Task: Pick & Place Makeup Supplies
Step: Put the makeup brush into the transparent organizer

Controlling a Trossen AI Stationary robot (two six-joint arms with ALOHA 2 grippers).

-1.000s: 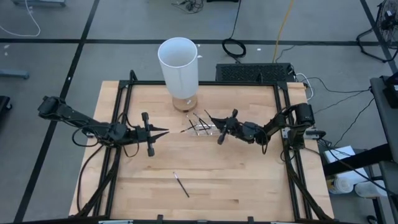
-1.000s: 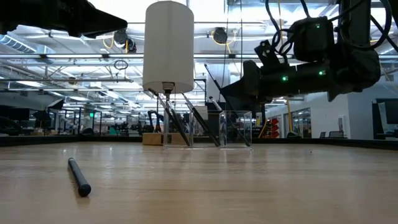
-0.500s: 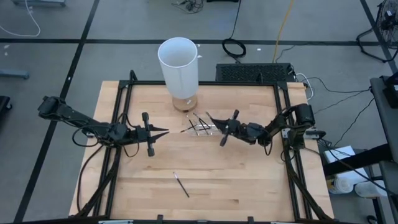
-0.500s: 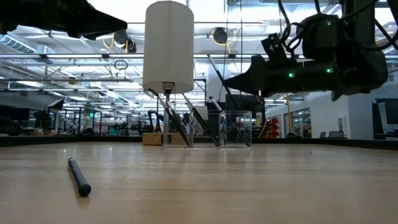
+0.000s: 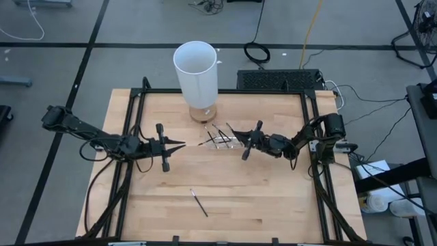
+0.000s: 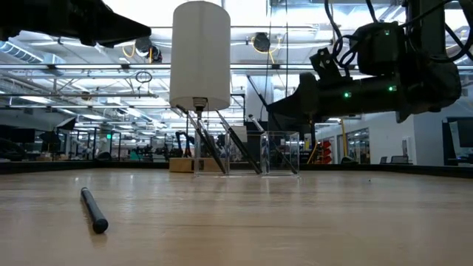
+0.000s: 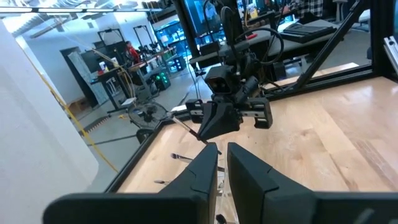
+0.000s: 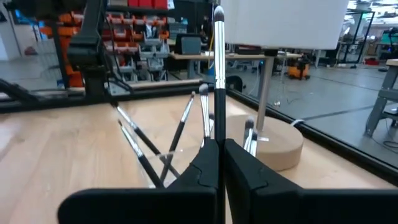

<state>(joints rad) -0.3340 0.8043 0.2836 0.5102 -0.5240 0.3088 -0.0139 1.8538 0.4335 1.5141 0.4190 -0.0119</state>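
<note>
Brush clamped in right hand, slanting up and away out of its fingertips, long axis tilted. Clear tray with more brushes just ahead. Left hand waits beyond it, fingers slightly parted, empty. Stray brush well in front on the counter.

Robotics lab: workbenches, parts bins behind

Black sticks, white cylinder, pale wood table.
</note>
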